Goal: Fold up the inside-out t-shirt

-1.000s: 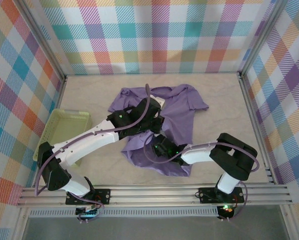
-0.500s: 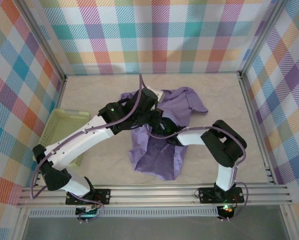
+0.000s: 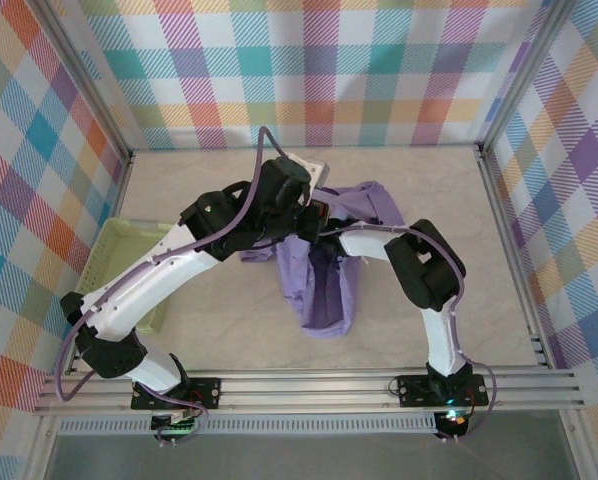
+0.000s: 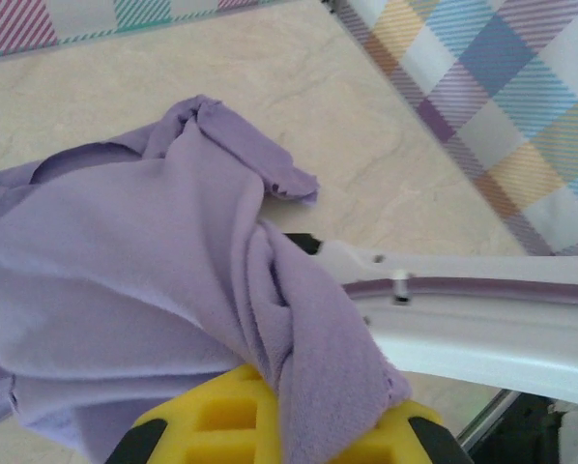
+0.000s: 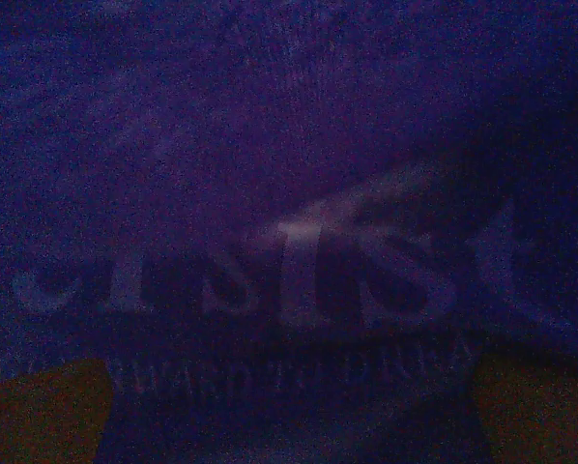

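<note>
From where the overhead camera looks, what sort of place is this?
Probably a robot test cell: colourful checked wall panels in a bare aluminium frame enclose a beige table, where two white jointed arms handle a wrinkly lavender-purple fabric t-shirt.

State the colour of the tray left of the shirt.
Pale yellow-green tray, best from the top external view.

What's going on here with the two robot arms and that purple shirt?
Both arms reach into the middle of the table, handling the purple t-shirt. The jaws of the left arm grip a fold of it, and cloth covers the camera on the right arm. The shirt is bunched, not yet folded.
</note>
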